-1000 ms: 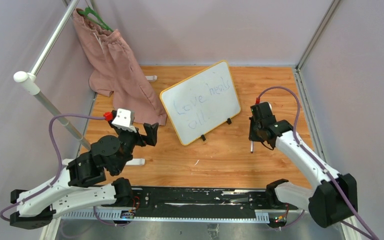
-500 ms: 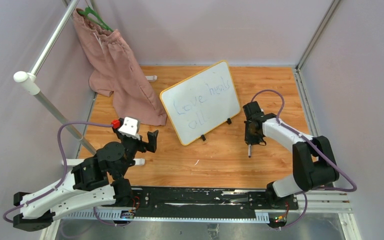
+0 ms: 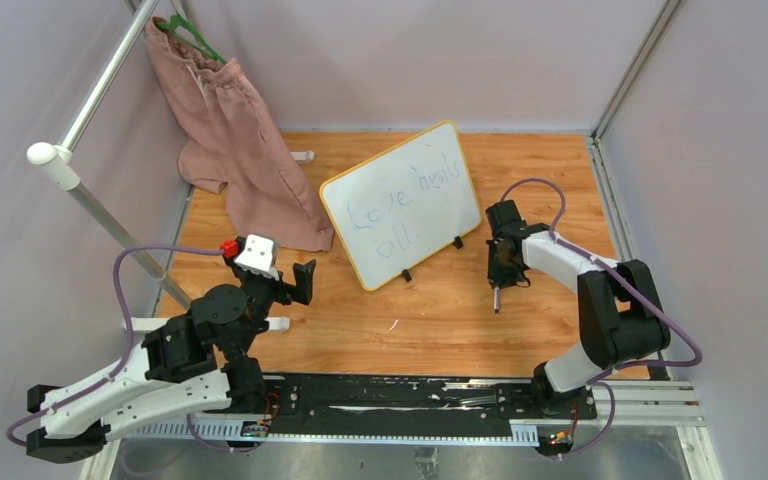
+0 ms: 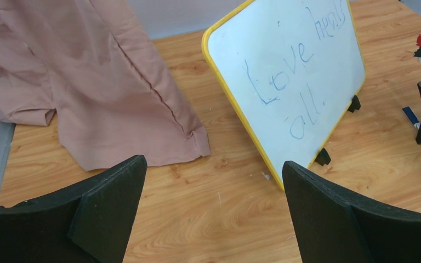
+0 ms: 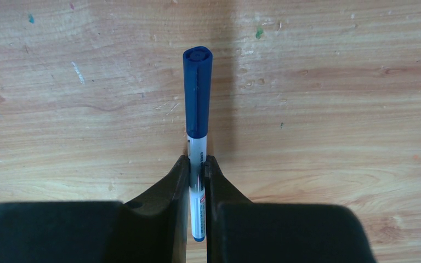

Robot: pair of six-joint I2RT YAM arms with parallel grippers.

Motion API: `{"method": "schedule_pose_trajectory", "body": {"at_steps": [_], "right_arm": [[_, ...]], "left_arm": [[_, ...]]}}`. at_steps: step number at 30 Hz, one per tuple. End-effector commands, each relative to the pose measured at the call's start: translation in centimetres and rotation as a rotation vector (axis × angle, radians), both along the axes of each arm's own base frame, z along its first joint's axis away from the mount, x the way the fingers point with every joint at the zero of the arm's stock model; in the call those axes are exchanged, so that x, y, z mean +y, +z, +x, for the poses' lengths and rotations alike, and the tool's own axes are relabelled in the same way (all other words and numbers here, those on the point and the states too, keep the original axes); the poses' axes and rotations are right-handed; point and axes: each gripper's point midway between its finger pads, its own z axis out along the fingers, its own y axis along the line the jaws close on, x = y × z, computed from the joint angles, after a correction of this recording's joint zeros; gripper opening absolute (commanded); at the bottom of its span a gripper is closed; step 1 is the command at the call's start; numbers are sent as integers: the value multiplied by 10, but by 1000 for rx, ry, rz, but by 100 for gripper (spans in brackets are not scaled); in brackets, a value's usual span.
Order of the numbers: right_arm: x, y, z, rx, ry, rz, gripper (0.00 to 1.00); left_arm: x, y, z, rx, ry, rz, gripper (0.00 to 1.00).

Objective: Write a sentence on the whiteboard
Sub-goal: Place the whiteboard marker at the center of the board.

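- We see the whiteboard (image 3: 438, 228) propped on its two small black feet near the middle of the wooden table (image 3: 440, 330), tilted back and turned at an angle.
- The sentence (image 3: 376, 212) is on it in faint blue strokes, in two lines; from the left wrist view we read roughly "Love heals" above "all."
- The right gripper (image 5: 197, 164) sits low over the table just right of the board, its jaws clamped on the white barrel of a marker (image 5: 197, 93).
- The marker's blue cap is on and points toward the back of the table. We cannot tell whether it touches the table.
- The left gripper (image 4: 214, 164) hovers left of the board with its jaws wide apart and nothing between them.
- A pink cloth (image 3: 240, 150) hangs at the far left, its hem on the table beside the board.
- We judge the writing done. What seems left is setting the capped marker down and letting go.
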Motion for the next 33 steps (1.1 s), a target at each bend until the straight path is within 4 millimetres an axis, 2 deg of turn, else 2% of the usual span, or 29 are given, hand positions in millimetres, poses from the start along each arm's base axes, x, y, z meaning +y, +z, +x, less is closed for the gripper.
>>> {"method": "schedule_pose_trajectory", "body": {"at_steps": [1, 13, 33], "right_arm": [[-5, -8, -1, 26, -8, -5, 2], [-4, -10, -4, 33, -2, 6, 6], [-5, -3, -6, 2, -4, 16, 29]], "left_arm": [[3, 4, 1, -16, 18, -13, 100], [4, 4, 0, -16, 18, -21, 100], [4, 4, 0, -15, 18, -20, 100]]}}
